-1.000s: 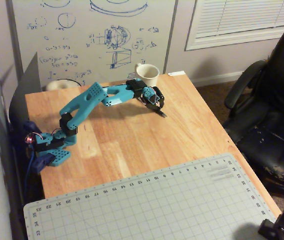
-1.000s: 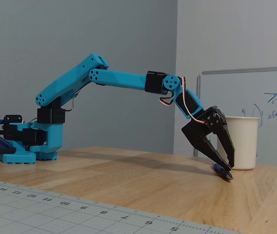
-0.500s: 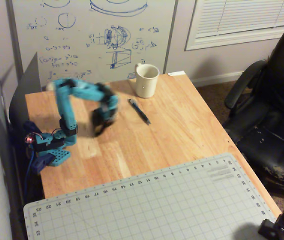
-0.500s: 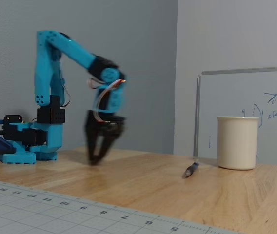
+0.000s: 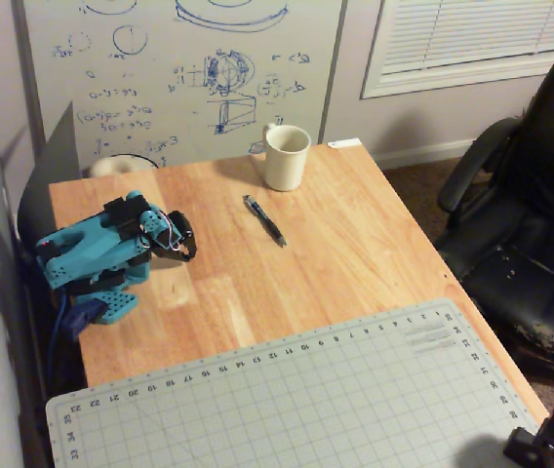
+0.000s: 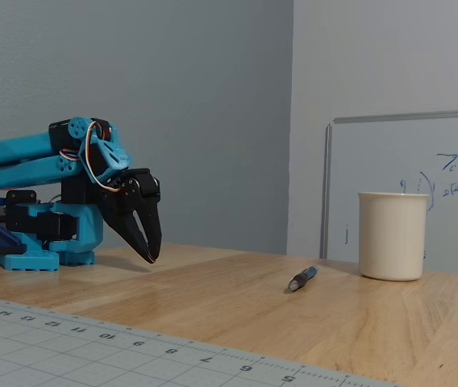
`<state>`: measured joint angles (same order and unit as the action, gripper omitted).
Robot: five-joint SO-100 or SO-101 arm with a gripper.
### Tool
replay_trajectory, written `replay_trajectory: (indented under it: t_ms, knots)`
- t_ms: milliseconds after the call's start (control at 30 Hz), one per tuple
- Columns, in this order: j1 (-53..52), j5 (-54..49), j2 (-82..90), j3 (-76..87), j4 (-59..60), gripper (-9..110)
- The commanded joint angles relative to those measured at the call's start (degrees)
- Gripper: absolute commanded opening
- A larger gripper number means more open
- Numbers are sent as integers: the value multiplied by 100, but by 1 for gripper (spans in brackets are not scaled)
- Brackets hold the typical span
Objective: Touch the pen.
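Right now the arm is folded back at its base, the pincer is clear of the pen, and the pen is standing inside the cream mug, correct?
Not quite. The pen lies flat on the wooden table, apart from the cream mug, as the overhead view shows. The rest holds: the arm is folded back at its base and the pincer is clear of the pen.

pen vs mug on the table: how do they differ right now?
The pen lies flat on the table; the mug stands upright, mouth up. The pen is slim and dark with a bluish end; the mug is wide and cream. The pen lies nearer the gripper than the mug. Both rest on bare wood, apart from each other and untouched.
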<state>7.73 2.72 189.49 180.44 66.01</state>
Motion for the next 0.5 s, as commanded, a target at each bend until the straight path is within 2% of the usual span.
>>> replay_trajectory:
  t_ms: [0, 467]
  knots:
    - [70, 18, 114, -79, 26, 1]
    - [62, 97, 114, -79, 26, 1]
